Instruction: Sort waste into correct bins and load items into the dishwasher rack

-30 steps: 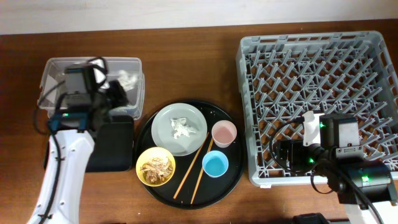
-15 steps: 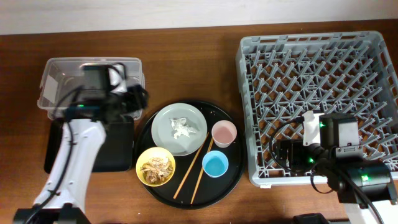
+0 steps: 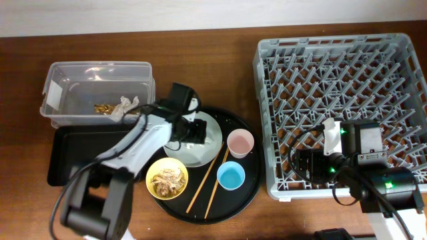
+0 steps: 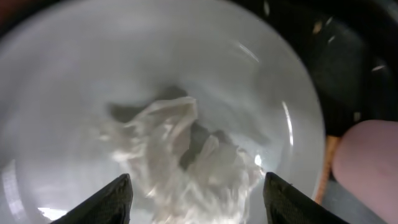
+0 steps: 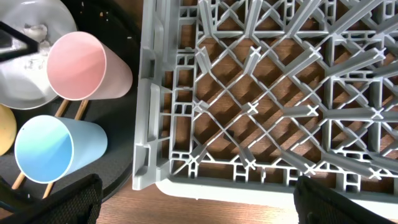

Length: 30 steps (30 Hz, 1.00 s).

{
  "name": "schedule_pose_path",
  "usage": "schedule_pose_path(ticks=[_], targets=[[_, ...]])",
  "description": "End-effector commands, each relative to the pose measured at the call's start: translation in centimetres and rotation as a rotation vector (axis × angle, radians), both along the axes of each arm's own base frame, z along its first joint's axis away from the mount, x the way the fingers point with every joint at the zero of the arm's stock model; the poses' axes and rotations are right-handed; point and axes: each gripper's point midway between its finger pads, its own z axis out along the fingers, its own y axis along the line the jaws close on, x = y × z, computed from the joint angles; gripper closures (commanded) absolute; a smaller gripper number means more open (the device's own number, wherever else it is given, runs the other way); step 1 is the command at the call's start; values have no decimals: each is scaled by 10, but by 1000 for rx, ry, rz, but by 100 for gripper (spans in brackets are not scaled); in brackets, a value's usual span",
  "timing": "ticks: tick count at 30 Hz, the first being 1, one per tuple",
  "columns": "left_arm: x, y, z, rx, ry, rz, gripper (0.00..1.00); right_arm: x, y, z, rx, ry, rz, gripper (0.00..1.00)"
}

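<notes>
The left tool [image 4: 196, 196] has swung from the clear plastic tub [image 3: 67, 80] over to the round black tray [image 3: 248, 192]; it hangs open, fingers spread above the crumpled white tissue [image 4: 180, 155] lying on the grey-white plate [image 4: 56, 81]; the pink cup [image 4: 367, 162] stands just beside; the right tool [image 5: 196, 208], also open, hovers over the dishwasher rack [image 5: 280, 93] near its edge.
</notes>
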Motion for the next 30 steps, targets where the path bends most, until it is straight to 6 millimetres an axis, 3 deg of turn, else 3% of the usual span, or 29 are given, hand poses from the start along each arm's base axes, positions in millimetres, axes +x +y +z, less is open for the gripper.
schedule_pose_path(ticks=[1, 2, 3, 5, 9, 15, 18, 21, 22, 24, 26, 28, 30], targets=[[-7, -5, -20, 35, 39, -39, 70, 2, 2, 7, 11, -14, -2, 1], [-8, -5, -20, 37, 42, -39, 91, 2, 2, 7, 11, -13, -2, 1], [-8, -5, -19, 36, 40, -39, 100, 1, 2, 7, 11, -13, -2, 1], [-4, -5, -11, 29, 18, -33, 100, 2, 2, 7, 11, -13, -2, 1], [16, 17, 38, 39, -71, 33, 100, 2, 2, 7, 11, -13, -2, 1], [66, 111, 138, 134, -391, 301, 100, 2, 2, 7, 11, -13, -2, 1], [82, 143, 152, 141, -464, 390, 99, 2, 2, 7, 11, -17, -2, 1], [97, 173, 143, 154, -473, 463, 98, 2, 2, 7, 11, -17, -2, 1], [101, 180, 134, 162, -458, 477, 96, 2, 2, 7, 11, -17, -2, 1], [106, 188, 112, 176, -417, 490, 67, 2, 2, 7, 11, -16, -2, 1], [109, 191, 106, 180, -410, 496, 58, 2, 2, 7, 11, -15, -1, 1], [110, 193, 109, 178, -418, 501, 45, 0, 2, 6, 11, -8, -1, 2], [106, 191, 122, 171, -426, 498, 40, 0, 2, 6, 10, -5, -2, 1]])
